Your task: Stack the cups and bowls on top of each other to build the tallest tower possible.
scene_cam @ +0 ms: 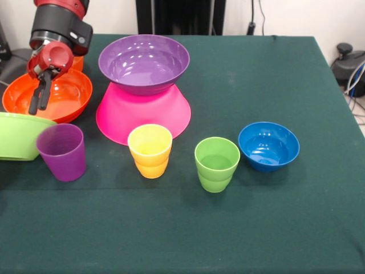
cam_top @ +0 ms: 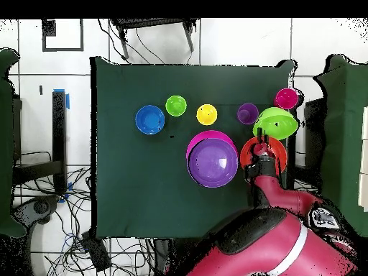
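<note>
Your pincer (scene_cam: 38, 97) hangs over the large orange bowl (scene_cam: 68, 97) at the table's left side in the front view. Its dark fingers (scene_cam: 34, 103) point down into the bowl and lie close together; whether they are clenched or released cannot be told, and no object shows between them. Whether the tips touch the bowl's inside is also unclear.

The tower (scene_cam: 144, 85) stands just right of that bowl: the pink bowl (scene_cam: 142, 117) upside down as base, with the purple bowl (scene_cam: 144, 63) sitting upright on it. Nothing rests in the purple bowl. The orange bowl's rim comes close to the pink base; contact cannot be confirmed.

The lime green bowl (scene_cam: 17, 134) lies at the left edge of the front view, partly cut off, just in front of the orange bowl. The purple cup (scene_cam: 61, 151) stands directly beside it, overlapping it in view. The yellow cup (scene_cam: 150, 150) stands just in front of the pink base, the green cup (scene_cam: 217, 164) to its right, and the small blue bowl (scene_cam: 268, 145) beyond that, each apart from its neighbour. In the overhead view a pink cup (cam_top: 286, 98) sits near the table corner beside the lime green bowl.

The dark green table (scene_cam: 274, 228) is open along the front and across the whole right side.
</note>
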Controlling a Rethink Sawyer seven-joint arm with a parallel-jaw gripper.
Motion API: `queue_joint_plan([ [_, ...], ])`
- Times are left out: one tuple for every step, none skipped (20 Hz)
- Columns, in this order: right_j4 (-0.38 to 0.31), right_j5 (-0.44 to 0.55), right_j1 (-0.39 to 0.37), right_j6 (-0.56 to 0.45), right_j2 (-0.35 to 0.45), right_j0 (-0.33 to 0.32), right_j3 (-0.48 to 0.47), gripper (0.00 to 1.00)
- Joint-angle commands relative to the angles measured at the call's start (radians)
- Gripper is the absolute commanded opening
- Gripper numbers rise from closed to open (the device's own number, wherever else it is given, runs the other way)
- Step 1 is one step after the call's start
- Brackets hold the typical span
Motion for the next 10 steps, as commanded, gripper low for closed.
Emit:
queue_joint_plan([
  [-0.048, 0.058, 0.03, 0.082, 0.125, 0.008, -0.094, 1.0],
  [-0.052, 0.061, 0.031, 0.085, 0.126, 0.007, -0.098, 1.0],
  [-0.051, 0.059, 0.032, 0.085, 0.125, 0.007, -0.1, 1.0],
  [-0.05, 0.058, 0.034, 0.084, 0.125, 0.007, -0.103, 1.0],
  [-0.049, 0.057, 0.034, 0.085, 0.124, 0.008, -0.104, 1.0],
  [-0.04, 0.052, 0.037, 0.078, 0.123, 0.008, -0.108, 1.0],
  [-0.037, 0.051, 0.038, 0.076, 0.123, 0.01, -0.111, 1.0],
  [-0.035, 0.051, 0.042, 0.074, 0.124, 0.01, -0.118, 1.0],
  [-0.035, 0.051, 0.044, 0.075, 0.124, 0.01, -0.122, 1.0],
  [-0.035, 0.052, 0.049, 0.075, 0.127, 0.01, -0.131, 1.0],
])
